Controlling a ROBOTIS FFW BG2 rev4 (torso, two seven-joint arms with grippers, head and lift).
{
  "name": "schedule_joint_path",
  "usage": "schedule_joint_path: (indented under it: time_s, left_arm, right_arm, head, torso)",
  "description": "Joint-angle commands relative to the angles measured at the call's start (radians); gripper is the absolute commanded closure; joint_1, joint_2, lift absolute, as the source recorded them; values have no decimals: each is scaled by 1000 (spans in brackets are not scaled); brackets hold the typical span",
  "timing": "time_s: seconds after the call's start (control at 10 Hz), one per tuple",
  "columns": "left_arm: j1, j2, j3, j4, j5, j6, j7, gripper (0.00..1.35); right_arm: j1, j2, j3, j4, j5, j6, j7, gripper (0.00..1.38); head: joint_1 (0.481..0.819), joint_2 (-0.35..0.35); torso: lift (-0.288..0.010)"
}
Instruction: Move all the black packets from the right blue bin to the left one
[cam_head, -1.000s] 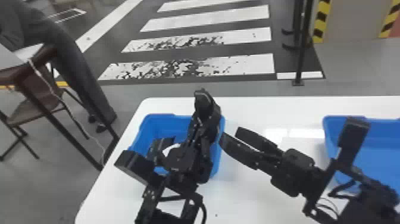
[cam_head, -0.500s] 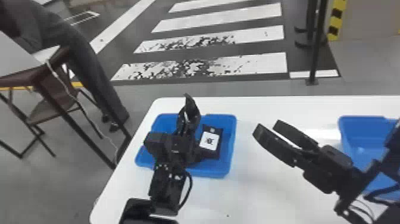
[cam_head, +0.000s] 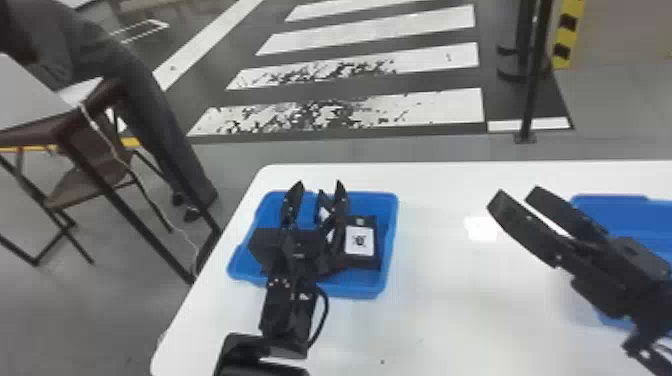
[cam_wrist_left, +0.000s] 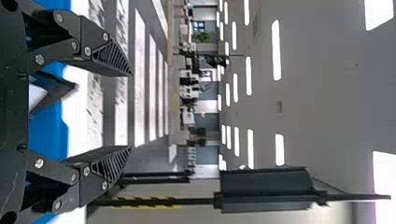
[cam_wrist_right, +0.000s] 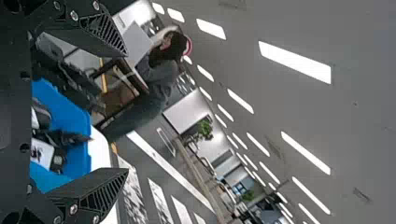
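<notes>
Black packet (cam_head: 359, 241) exposed in left bin (cam_head: 394, 220), left gripper (cam_head: 320, 184) turned; right gripper (cam_head: 514, 194) drawn away, nearer right bin (cam_head: 610, 202).

In the head view, the right edge crops the right blue bin (cam_head: 615, 212), partly covered by the right gripper (cam_head: 515, 197); the bottom edge crops the table (cam_head: 440, 310). Left of center, the left gripper (cam_head: 320, 186) hides some of the left blue bin (cam_head: 387, 280); 1 black packet's label (cam_head: 359, 241) is unreadable.
</notes>
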Motion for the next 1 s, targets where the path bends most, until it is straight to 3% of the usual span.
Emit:
schedule_joint_path:
  time_s: [0.0,0.1,0.3,0.5,0.7,0.9]
  left_arm:
    - [13,8,-78,-9,55,-187,0,67]
    - [55,8,-100,-105,67,-192,-8,67]
    - [183,8,-112,-382,9,-35,-11,-2]
    - [337,3,-116,-608,3,68,-17,-2]
    - [428,-3,-104,-699,-49,156,-12,-2]
    - [480,-20,-76,-787,-61,284,12,-2]
  right_arm:
    - [51,24,-105,-20,102,-30,-2,167]
    - [81,44,-179,-30,167,-33,-3,167]
    - [169,78,-316,-121,339,-72,-37,167]
    - [290,92,-368,-268,393,-114,-121,167]
    - [398,109,-398,-369,435,-114,-198,167]
    - [454,123,-398,-413,457,-57,-206,167]
  head:
    - [695,277]
    - [695,215]
    - [695,120]
    - [677,11]
    - [679,-27]
    - [695,-41]
  torso:
    - [-140]
    - [-140]
    - [-140]
    - [-140]
    - [-140]
    - [-140]
